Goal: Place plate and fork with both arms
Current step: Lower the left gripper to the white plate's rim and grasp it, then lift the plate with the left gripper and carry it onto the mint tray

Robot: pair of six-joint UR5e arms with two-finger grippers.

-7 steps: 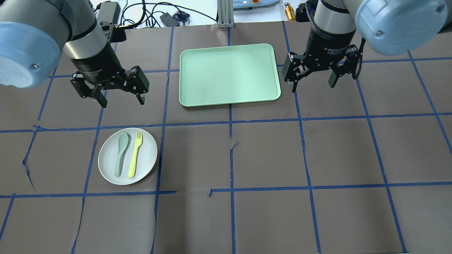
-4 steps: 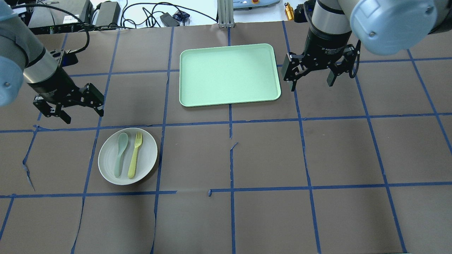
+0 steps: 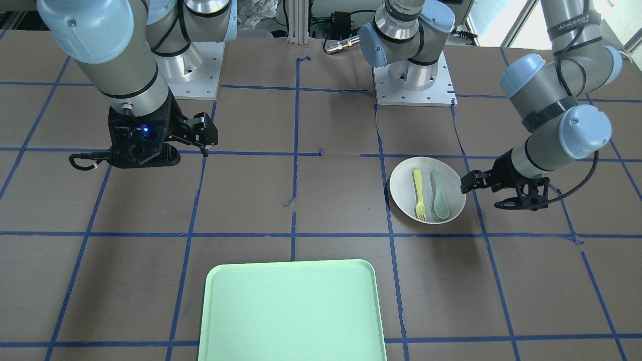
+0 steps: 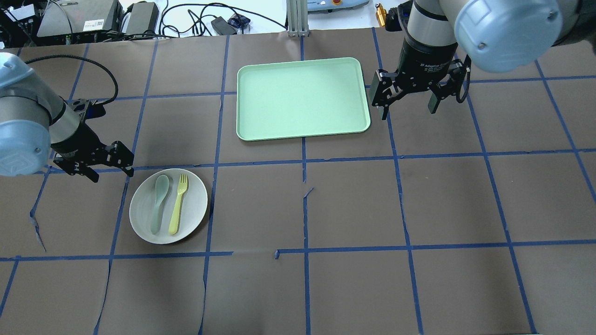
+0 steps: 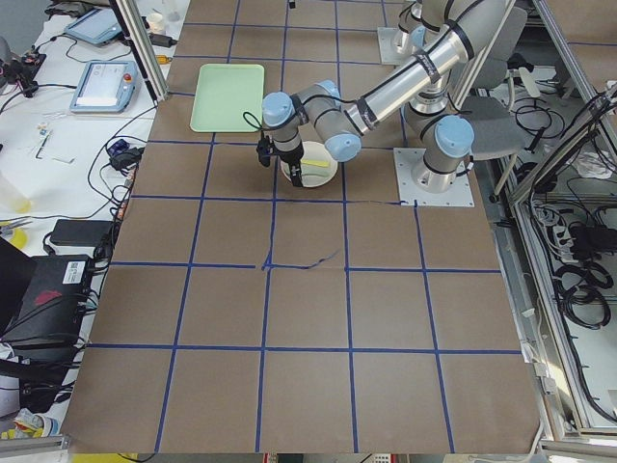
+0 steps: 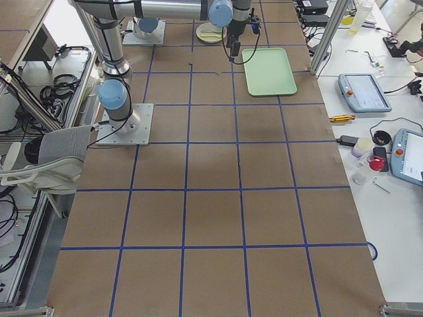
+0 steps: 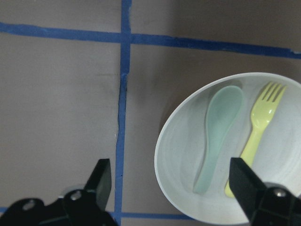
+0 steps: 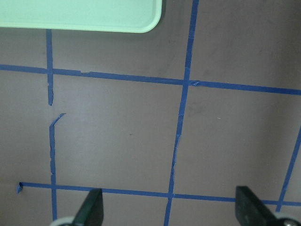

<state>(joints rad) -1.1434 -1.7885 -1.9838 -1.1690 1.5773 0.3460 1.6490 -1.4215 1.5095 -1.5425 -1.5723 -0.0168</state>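
Moved: left arm has swung lower and nearer the plate since 0.6 s ago; right arm has barely shifted.
Left jaws: open, tilted low, just beside the plate's rim, apart from it.
Right jaws: open, pointing down, beside the mint-green tray.
Count: one plate, one fork, one spoon, one tray.
Plate contents: yellow fork and grey-green spoon, side by side; the plate sits on the tabletop.

Fork and spoon side by side on plate.
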